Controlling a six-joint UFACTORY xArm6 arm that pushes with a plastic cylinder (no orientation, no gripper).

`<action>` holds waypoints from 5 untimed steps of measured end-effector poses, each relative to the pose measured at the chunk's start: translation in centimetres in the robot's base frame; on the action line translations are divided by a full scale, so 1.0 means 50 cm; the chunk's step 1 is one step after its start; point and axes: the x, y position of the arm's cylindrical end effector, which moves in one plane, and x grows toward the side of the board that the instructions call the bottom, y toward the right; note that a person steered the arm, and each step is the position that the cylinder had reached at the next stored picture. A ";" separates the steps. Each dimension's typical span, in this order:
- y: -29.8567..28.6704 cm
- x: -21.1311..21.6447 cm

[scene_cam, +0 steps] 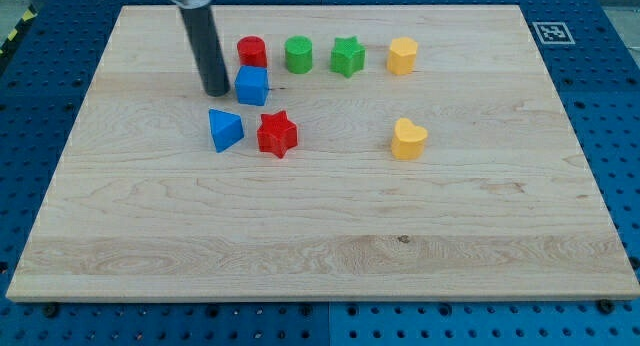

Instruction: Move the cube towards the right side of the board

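Observation:
The blue cube (252, 86) sits on the wooden board (320, 236) in the upper left part. My tip (216, 90) stands just to the cube's left, close to or touching its left face. A red cylinder (252, 52) is right above the cube. A blue triangular block (225, 130) and a red star (277, 134) lie just below it.
A green cylinder (298, 54), a green star (347, 56) and a yellow hexagon-like block (402, 56) form a row to the right of the red cylinder. A yellow heart (408, 140) lies right of centre. A marker tag (549, 32) is at the board's top right corner.

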 end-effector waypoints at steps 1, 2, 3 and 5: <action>0.064 0.017; 0.080 0.032; 0.046 0.027; 0.037 -0.002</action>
